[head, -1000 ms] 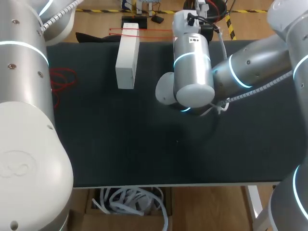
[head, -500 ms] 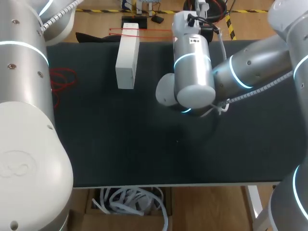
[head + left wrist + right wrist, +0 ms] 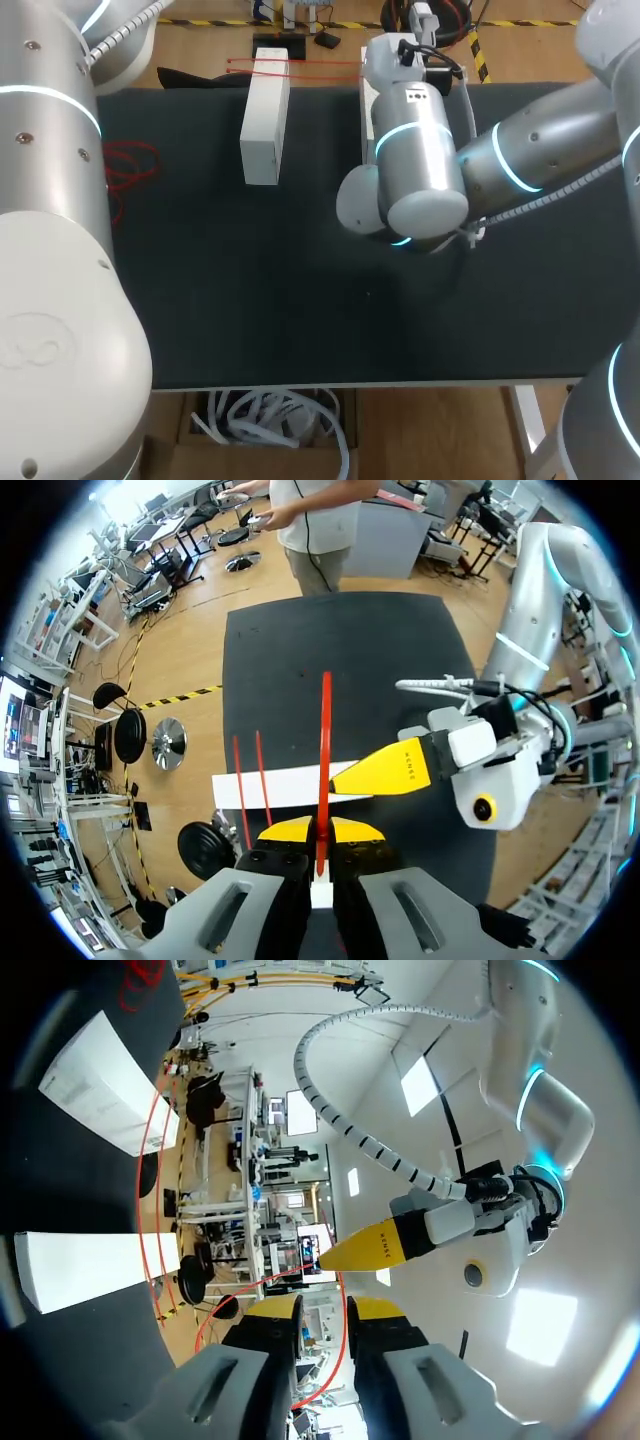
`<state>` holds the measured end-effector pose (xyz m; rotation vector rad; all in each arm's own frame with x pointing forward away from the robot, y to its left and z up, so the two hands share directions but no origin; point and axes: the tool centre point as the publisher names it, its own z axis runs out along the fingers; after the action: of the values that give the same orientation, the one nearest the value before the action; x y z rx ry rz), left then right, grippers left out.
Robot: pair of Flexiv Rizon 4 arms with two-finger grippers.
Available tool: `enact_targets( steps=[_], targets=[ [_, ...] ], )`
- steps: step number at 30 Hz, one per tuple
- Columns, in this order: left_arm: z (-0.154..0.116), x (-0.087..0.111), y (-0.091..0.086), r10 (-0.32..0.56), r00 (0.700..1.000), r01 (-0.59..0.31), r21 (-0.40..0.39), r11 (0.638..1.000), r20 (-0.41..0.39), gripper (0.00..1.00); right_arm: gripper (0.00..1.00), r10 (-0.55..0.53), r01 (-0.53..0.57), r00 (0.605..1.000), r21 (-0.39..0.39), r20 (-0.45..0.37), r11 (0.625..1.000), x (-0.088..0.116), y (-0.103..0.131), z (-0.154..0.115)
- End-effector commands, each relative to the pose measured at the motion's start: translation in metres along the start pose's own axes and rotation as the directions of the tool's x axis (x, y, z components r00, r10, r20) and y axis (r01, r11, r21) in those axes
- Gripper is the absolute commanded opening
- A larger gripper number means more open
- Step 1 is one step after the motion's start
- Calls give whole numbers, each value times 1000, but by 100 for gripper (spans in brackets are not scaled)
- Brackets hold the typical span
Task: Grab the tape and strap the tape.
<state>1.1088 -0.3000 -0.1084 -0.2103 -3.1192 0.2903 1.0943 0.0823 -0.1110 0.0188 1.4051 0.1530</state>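
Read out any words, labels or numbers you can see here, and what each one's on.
Nothing is legible.
Yellow fingertip of the right gripper: short dark print, too small to read.
White box: faint grey marks, blurred.
Right arm's wrist: dark marks, too small.
Red tape: none.

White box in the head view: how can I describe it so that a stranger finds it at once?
Look at the black table and go to its far edge, left of the right arm. There lies a long white box, pointing away from the robot. It is the plain white block with a thin red strap across its far end.
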Motion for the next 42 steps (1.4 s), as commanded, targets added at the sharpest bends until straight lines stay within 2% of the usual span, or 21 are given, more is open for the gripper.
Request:
enact_targets(
  steps=[1, 9, 13, 21, 25, 35, 42],
  targets=[
    [-1, -1, -1, -1, 1000, 1, -5, 1000, -4, 0, 19, 4, -8, 998, -60, -65, 998, -8, -10, -14],
    [-1, -1, -1, -1, 1000, 1, -5, 1000, -4, 0, 18, 26, -39, 995, -133, -101, 990, -5, -16, -26],
    [-1, -1, -1, -1, 1000, 1, -5, 1000, -4, 0, 24, 31, -55, 990, -180, -136, 982, 3, -18, -38],
    [-1, -1, -1, -1, 1000, 1, -5, 1000, -4, 0, 16, 36, -81, 980, -228, -194, 970, 11, -37, -52],
    [-1, -1, -1, -1, 1000, 1, -5, 1000, -4, 0, 16, 25, -80, 976, -249, -215, 965, 13, -49, -59],
    [-1, -1, -1, -1, 1000, 1, -5, 1000, -4, 0, 17, 0, -51, 974, -219, -228, 974, 14, -97, -60],
    [-1, -1, -1, -1, 1000, 1, -5, 1000, -4, 0, 15, -25, -9, 977, -156, -210, 988, 19, -133, -42]
  ],
)
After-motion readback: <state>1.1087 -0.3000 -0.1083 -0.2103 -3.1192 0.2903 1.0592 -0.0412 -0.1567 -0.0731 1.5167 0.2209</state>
